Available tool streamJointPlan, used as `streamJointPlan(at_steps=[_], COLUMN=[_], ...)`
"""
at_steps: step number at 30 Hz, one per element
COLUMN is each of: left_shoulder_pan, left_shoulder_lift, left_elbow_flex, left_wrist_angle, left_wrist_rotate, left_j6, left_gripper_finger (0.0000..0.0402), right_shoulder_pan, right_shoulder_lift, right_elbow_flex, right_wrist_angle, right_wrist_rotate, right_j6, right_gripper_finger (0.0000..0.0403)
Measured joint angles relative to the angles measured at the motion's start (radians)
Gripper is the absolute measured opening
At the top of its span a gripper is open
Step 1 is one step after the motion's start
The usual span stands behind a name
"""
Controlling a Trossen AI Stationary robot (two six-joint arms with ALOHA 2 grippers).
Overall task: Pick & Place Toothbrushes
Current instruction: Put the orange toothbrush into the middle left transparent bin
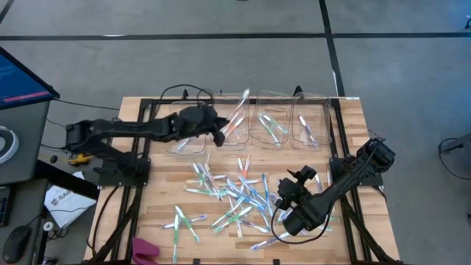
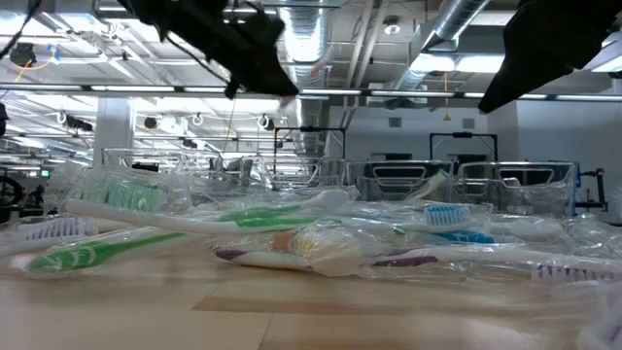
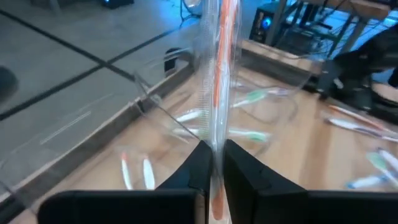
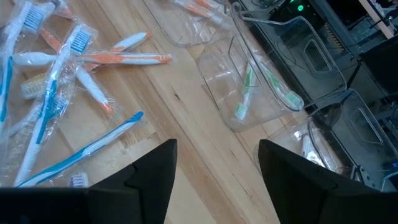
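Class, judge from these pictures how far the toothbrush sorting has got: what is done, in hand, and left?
Done: a few toothbrushes lie in the clear bins. In hand: the left gripper is shut on an orange toothbrush above the bins. Left: a large pile on the table; the right gripper hangs open over it.

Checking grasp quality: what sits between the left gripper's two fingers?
In the left wrist view, the left gripper is shut on an orange toothbrush in clear wrapping, held upright above the clear bins.

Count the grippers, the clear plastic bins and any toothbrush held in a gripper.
Dark two-finger grippers: 2, left gripper and right gripper
Clear plastic bins: 4
Wrapped orange-and-white toothbrush, pinched in the left gripper: 1
Total: 7
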Motion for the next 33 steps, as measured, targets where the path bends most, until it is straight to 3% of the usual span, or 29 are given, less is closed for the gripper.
streamJointPlan(at_steps=[13,33], left_shoulder_pan=[0.09,0.098], left_shoulder_lift=[0.133,0.138], left_elbow_flex=[-0.001,-0.071], left_wrist_angle=[0.006,0.027], left_wrist_rotate=[0.04,0.022], left_j6=[-0.075,-0.122], left_gripper_finger=[0.0026,0.0039], right_shoulder_pan=[0.001,0.002], right_shoulder_lift=[0.0,0.0], right_elbow_flex=[0.0,0.0], right_wrist_angle=[0.01,0.022], right_wrist_rotate=[0.0,0.0], right_j6=[0.0,0.0], right_gripper_finger=[0.0221,0.0221])
